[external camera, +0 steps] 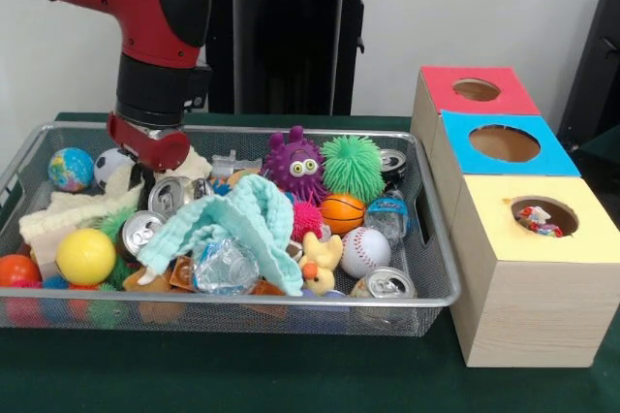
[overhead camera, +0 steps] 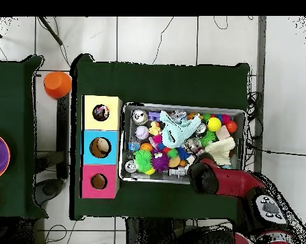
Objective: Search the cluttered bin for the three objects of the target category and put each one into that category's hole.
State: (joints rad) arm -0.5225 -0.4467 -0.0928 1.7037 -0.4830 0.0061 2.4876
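The wire mesh bin point(external camera: 426, 238) is holding the clutter, and our gripper point(external camera: 150, 156) is reaching down into it, beside a crushed can point(external camera: 170, 195) and cream cloth point(external camera: 68, 214); we cannot tell its grasp. Three wooden boxes with holes point(external camera: 528, 268) are standing alongside.

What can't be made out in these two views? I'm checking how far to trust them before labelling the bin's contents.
- Gripper: in the front view it sinks among the clutter; in the overhead view the arm covers it. Open or shut cannot be told.
- Yellow box hole: its contents are too small to identify in either view.
- Teal cloth: hides whatever lies beneath.
- Bin: the lowest layer blurs behind the mesh in the front view.
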